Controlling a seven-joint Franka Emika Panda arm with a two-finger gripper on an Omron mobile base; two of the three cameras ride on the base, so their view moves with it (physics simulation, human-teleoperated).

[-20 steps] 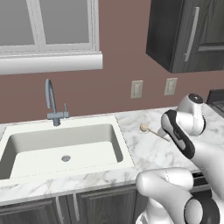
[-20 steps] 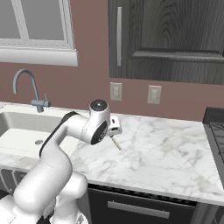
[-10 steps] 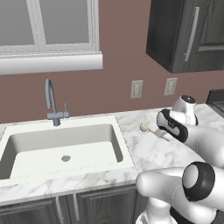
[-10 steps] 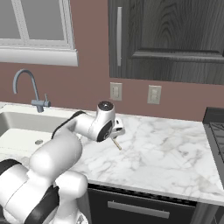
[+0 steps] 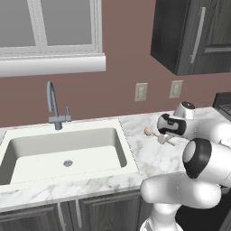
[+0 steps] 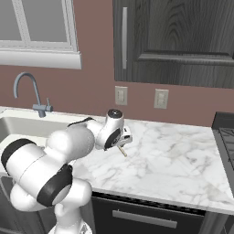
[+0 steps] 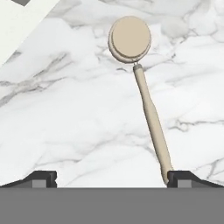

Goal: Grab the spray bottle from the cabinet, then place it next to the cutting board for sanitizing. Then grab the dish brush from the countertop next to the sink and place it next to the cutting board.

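The hand [image 7: 112, 177] hangs low over the white marble tabletop [image 7: 65, 122] with its fingers [image 7: 41, 177] spread wide and nothing between them. The dish brush [image 7: 146, 100] lies flat on the marble under it, disc head away from the hand and handle end just beside one fingertip; whether they touch, I cannot tell. In the left base view the brush's head [image 5: 148, 131] lies just right of the sink [image 5: 63, 151], with the faucet [image 5: 54, 106] behind the basin. The dark wall cabinet [image 5: 194, 36] hangs above, doors closed.
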